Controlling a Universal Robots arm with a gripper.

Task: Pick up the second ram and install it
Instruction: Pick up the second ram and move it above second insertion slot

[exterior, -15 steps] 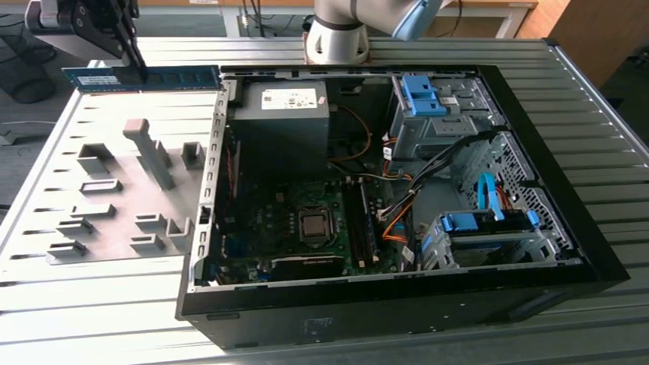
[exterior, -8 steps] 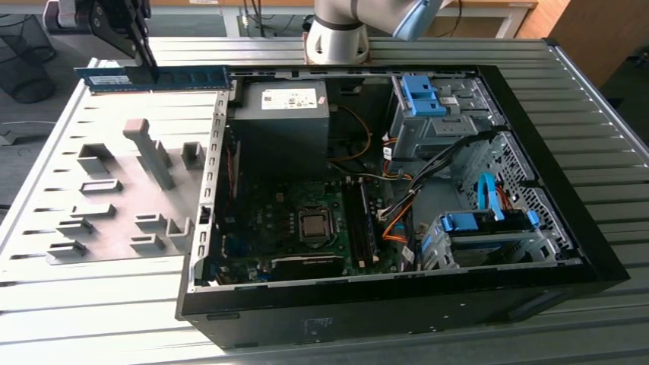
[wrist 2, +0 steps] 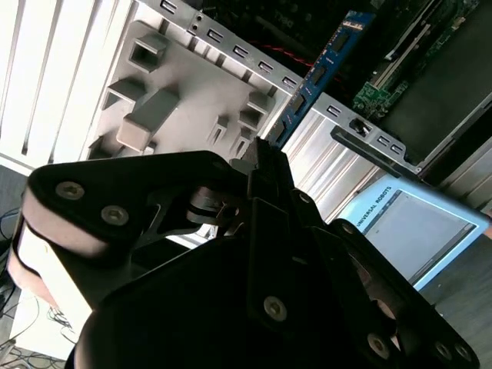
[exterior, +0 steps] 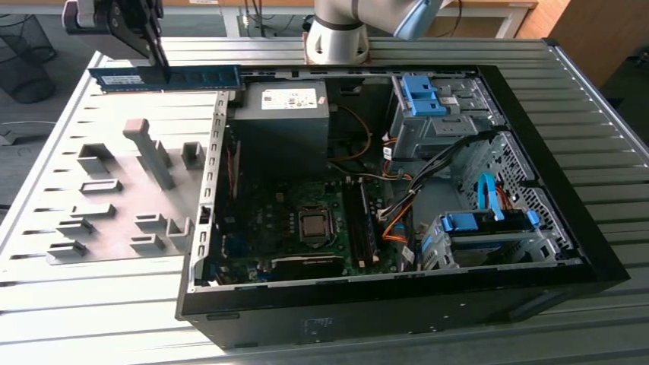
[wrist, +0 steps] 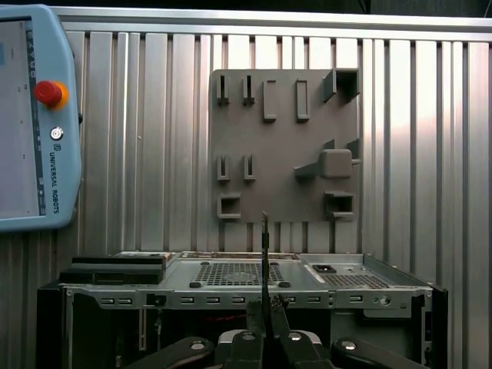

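Over the ribbed metal table [exterior: 81, 304], at the exterior view's left of the open computer case [exterior: 406, 319], the second ram [exterior: 167, 77] is held clear of every surface. It lies level, with its long edge parallel to the case's rim. It is clamped near its middle by the gripper [exterior: 159, 62], whose jaws are closed narrowly on its two faces. One end of the stick is brought near the case's corner; the other is extended over open table. The grey holder plate [exterior: 121, 198] is seen below it, well apart. In the first wrist view the stick is seen edge-on as a thin line. A white label [exterior: 289, 99] is carried on the power supply [exterior: 279, 129]; its print cannot be made out. The gripper's upper body is cut off by the frame edge. A teach pendant [wrist: 34, 115] with a red button is partly cropped in the first wrist view.
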